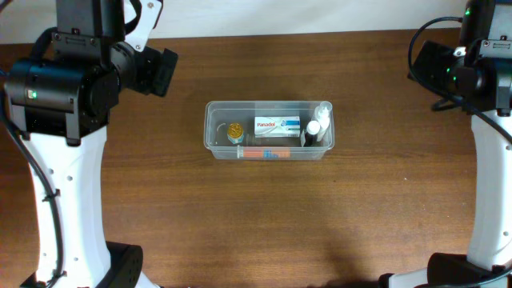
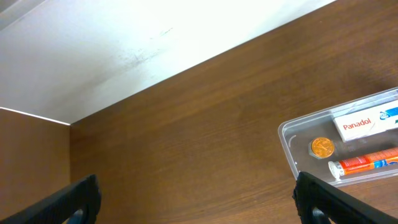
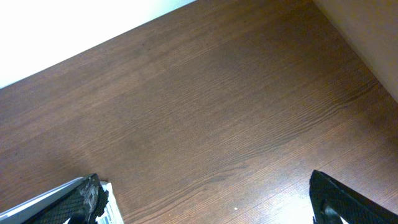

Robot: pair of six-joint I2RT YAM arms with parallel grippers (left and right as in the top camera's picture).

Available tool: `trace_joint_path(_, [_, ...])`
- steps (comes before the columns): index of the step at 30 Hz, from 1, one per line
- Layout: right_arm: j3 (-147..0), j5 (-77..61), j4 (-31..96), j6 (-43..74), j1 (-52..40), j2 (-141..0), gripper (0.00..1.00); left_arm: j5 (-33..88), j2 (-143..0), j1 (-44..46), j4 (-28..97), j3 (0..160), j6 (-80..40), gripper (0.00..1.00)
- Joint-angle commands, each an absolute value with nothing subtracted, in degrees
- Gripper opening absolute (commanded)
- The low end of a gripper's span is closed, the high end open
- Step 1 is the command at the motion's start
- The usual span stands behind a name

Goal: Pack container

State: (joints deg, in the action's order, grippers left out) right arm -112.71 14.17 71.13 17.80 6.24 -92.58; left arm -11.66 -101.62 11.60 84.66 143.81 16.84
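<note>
The clear plastic container stands at the table's middle. Inside lie a white Panadol box, a gold-lidded jar, an orange tube and small bottles at its right end. My left gripper is open and empty, well to the upper left of the container. In the left wrist view its fingers frame bare table, with the container's left end at the right edge. My right gripper is open and empty at the upper right; its fingers frame bare wood.
The brown wooden table ends at a white wall along the back. The white arm columns stand at the left and right. A pale edge shows behind my right gripper's left finger; I cannot tell what it is.
</note>
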Motion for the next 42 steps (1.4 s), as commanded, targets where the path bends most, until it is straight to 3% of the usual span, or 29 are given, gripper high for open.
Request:
trace_joint_path(1, [-113.5,15.3,71.0,17.8,6.5,-92.5,0.98,-14.2,-101.2,11.4,85.9,144.4,15.9,0.99])
trace_joint_path(6, [-113.5,15.3,71.0,17.8,6.5,-92.5,0.98,-13.8,-98.9,11.4,96.7,144.3,15.9,0.99])
trace_joint_path(17, [-113.5,15.3,71.0,17.8,6.5,-92.5,0.98,-7.2,-86.5,11.4,96.7,143.1,15.9,0.99])
trace_joint_path(21, [-113.5,15.3,71.0,17.8,6.5,-92.5,0.98,-4.1,-79.9,11.4,94.6,134.9,15.9,1.00])
trace_joint_path(33, [-113.5,15.3,71.0,17.8,6.5,-92.5,0.98,5.7,-47.2,2.2,42.7,66.9,15.9,1.00])
trace_joint_path(42, [-113.5,15.3,71.0,17.8,6.5,-92.5,0.98,6.4,-28.8,2.0,13.3,32.1,15.9,0.99])
